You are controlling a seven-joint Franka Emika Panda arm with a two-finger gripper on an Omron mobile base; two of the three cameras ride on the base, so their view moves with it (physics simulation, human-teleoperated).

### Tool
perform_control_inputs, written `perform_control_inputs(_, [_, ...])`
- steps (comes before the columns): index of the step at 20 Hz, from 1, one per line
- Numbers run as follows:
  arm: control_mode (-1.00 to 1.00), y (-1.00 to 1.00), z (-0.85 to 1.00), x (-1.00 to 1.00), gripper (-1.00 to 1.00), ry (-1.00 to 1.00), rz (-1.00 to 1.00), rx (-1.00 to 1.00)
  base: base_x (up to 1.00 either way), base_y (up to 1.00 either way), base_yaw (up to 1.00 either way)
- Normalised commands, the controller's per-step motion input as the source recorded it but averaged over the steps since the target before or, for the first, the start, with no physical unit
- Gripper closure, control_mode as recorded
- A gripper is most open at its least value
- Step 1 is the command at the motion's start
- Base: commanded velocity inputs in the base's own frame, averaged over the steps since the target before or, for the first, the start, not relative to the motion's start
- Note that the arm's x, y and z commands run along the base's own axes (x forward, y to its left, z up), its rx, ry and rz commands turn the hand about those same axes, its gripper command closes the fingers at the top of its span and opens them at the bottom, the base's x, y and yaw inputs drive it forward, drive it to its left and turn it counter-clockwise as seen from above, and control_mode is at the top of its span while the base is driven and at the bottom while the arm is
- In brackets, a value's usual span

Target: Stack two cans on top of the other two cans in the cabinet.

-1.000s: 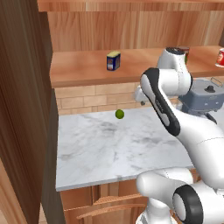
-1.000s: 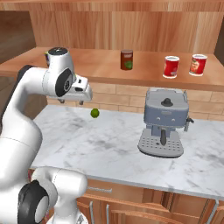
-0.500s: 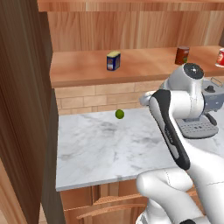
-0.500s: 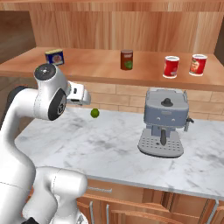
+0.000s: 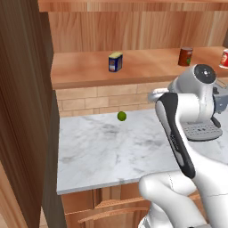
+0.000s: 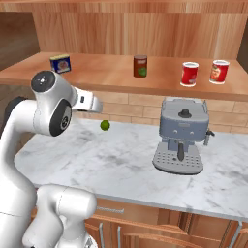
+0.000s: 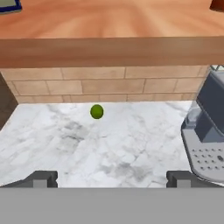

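Note:
On the cabinet's shelf board (image 6: 106, 77) stand a short blue tin with a yellow top (image 6: 60, 63), a dark red can with a green label (image 6: 140, 66) and two bright red cans with white bands (image 6: 189, 74) (image 6: 219, 71), all apart and none stacked. The blue tin (image 5: 115, 62) and dark red can (image 5: 185, 56) also show from the left. My gripper (image 7: 111, 179) is open and empty, below the shelf edge (image 7: 109, 48) and over the marble counter. In the right base view the gripper (image 6: 97, 105) hangs below the blue tin.
A small green lime (image 7: 96, 111) lies on the white marble counter (image 6: 116, 164) near the brick backsplash. A grey coffee machine (image 6: 181, 138) stands on the counter's right. A tall wooden side panel (image 5: 24, 111) closes off the left.
The arm has dropped from shelf height to below the shelf edge, uncovering the blue tin in the right base view. The fingers have stayed open. The cans have not moved.

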Motion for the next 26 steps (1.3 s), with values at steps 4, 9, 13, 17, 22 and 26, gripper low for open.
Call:
perform_control_inputs(4, [-1.00,-0.16,0.45,-0.02,-1.00,0.04,-0.17,0.00,0.00,0.00,0.00])
perform_control_inputs(9, [-1.00,-0.26,0.23,0.00,-1.00,-0.01,-0.15,0.00,0.00,0.00,0.00])
perform_control_inputs(13, [-1.00,-0.31,0.17,0.00,-1.00,-0.08,-0.11,0.00,0.00,0.00,0.00])
perform_control_inputs(17, [-1.00,-0.26,0.21,-0.01,-1.00,-0.05,-0.07,0.00,0.00,0.00,0.00])
perform_control_inputs(22, [-1.00,-0.21,0.21,0.00,-1.00,-0.01,-0.04,0.00,0.00,0.00,0.00])
perform_control_inputs(26, [-1.00,-0.19,0.15,0.00,-1.00,0.00,0.00,0.01,0.00,0.00,0.00])
